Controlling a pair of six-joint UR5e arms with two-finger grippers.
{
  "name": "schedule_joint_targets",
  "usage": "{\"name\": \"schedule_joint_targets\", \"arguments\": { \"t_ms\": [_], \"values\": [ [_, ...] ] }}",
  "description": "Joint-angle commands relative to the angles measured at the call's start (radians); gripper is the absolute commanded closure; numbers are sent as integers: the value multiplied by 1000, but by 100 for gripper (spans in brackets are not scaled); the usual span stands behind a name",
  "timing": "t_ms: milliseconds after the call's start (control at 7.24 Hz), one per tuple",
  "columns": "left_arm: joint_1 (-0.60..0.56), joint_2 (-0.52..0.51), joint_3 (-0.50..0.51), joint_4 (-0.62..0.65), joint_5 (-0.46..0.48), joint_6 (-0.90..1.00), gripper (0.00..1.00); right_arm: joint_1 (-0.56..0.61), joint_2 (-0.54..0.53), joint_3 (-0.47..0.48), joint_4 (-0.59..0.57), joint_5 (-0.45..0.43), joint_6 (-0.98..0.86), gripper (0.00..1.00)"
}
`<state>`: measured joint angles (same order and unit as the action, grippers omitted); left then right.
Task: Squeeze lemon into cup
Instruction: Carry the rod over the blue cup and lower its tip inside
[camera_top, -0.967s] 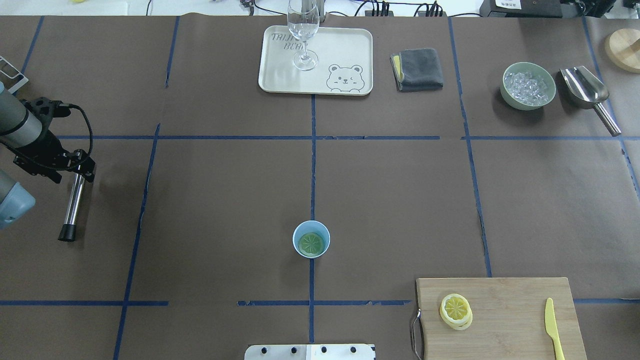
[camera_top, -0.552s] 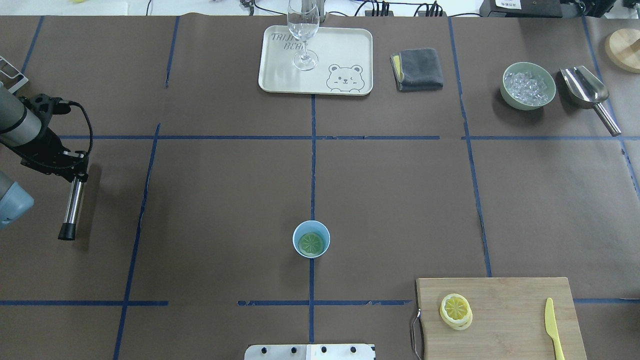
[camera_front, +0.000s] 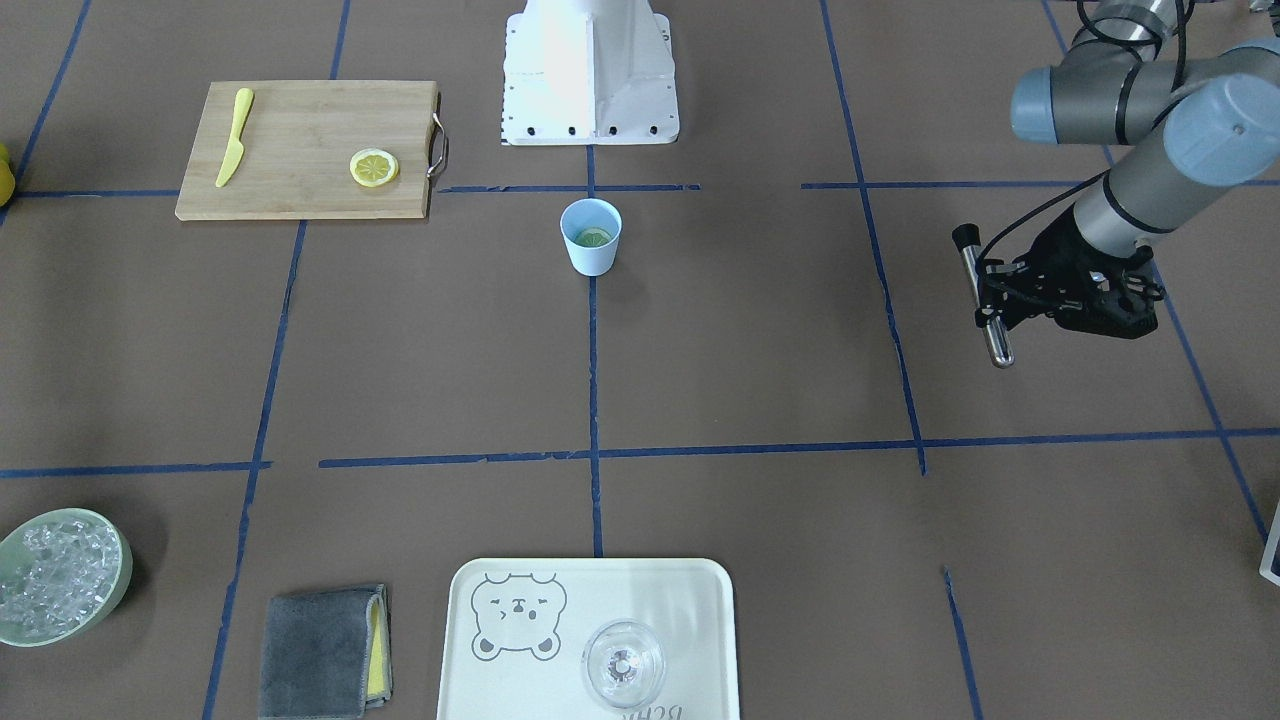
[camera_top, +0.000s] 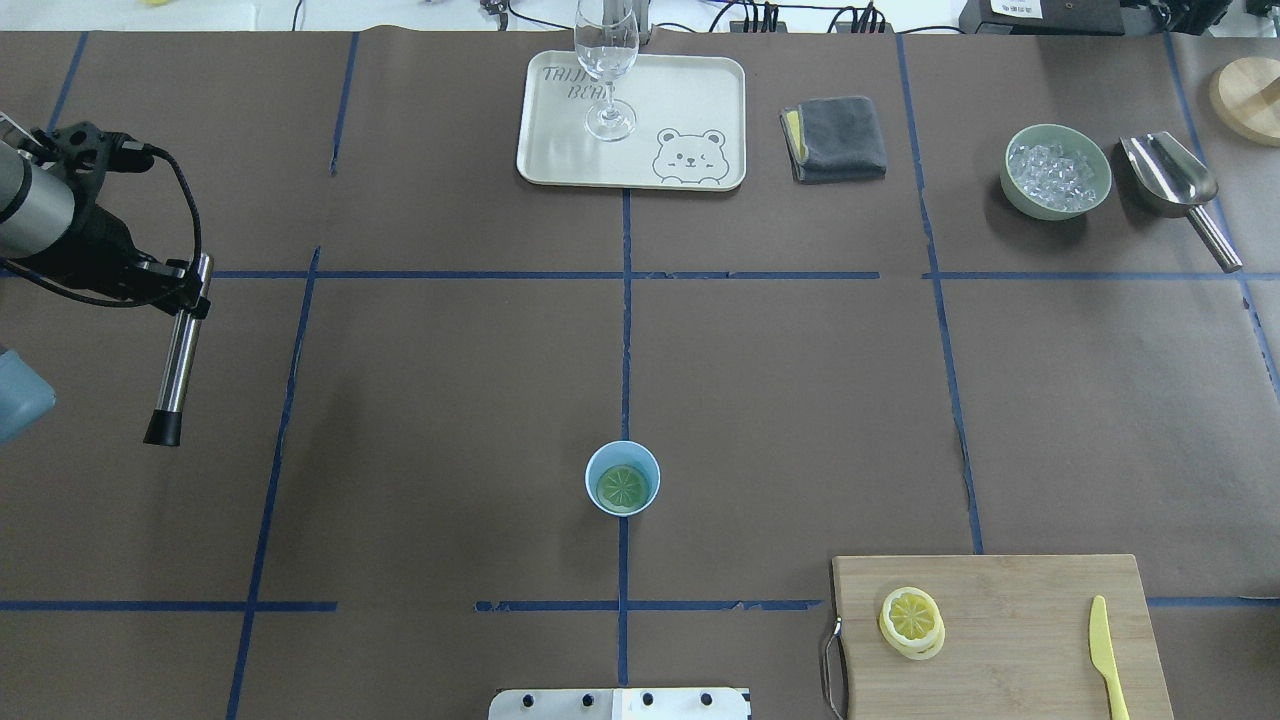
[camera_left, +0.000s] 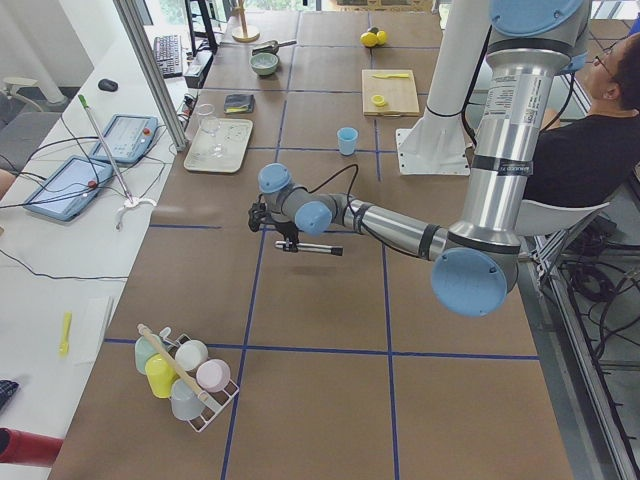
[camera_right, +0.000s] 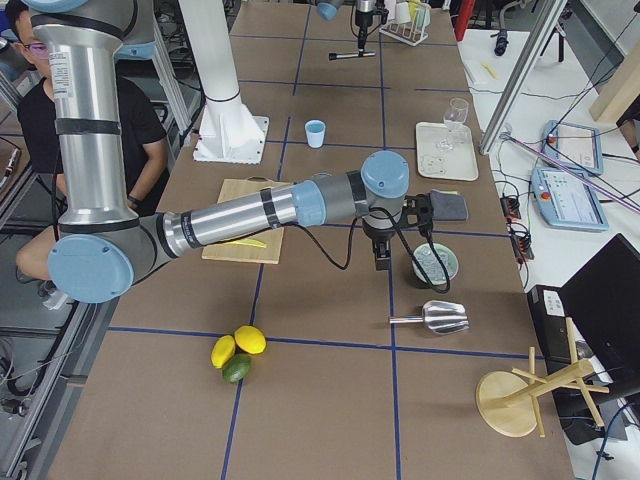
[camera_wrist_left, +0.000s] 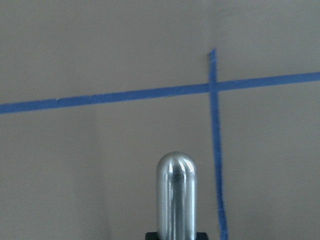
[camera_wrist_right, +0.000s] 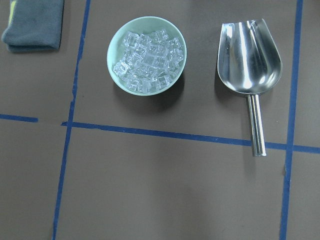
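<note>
While the left claw (camera_top: 190, 285) is clenched near the bare end of a metal rod (camera_top: 178, 355), holding it roughly level above the table (camera_top: 450, 380), the cup (camera_top: 593, 468) stands well apart from that claw, toward the robot's right and nearer its base. One lime slice (camera_top: 622, 487) lies flat in the bottom of the cup. A lemon slice (camera_top: 911, 617) rests on the cutting board (camera_top: 1020, 610), farther to the claw's right, with a knife (camera_top: 1105, 655) beside it. The right claw (camera_right: 383, 262) hangs near a bowl of ice (camera_wrist_right: 146, 55) and a scoop (camera_wrist_right: 248, 55); whether it is released or clenched cannot be told.
</note>
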<state>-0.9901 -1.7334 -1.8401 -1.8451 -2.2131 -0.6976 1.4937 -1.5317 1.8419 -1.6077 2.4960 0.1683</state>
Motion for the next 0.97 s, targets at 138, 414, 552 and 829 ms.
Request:
{"name": "schedule_joint_targets", "arguments": {
  "t_ms": [138, 414, 552, 829],
  "values": [
    [33, -118, -132, -26, 229, -84, 100, 10, -40, 39, -9, 0, 10, 0],
    [204, -168, -200, -29, 492, -292, 100, 34, -85, 57, -9, -3, 10, 0],
    [272, -175, -261, -31, 575, -374, 100, 40, -94, 56, -11, -3, 10, 0],
    [422, -185, -378, -42, 746, -431, 100, 40, -120, 56, -9, -6, 10, 0]
  ]
}}
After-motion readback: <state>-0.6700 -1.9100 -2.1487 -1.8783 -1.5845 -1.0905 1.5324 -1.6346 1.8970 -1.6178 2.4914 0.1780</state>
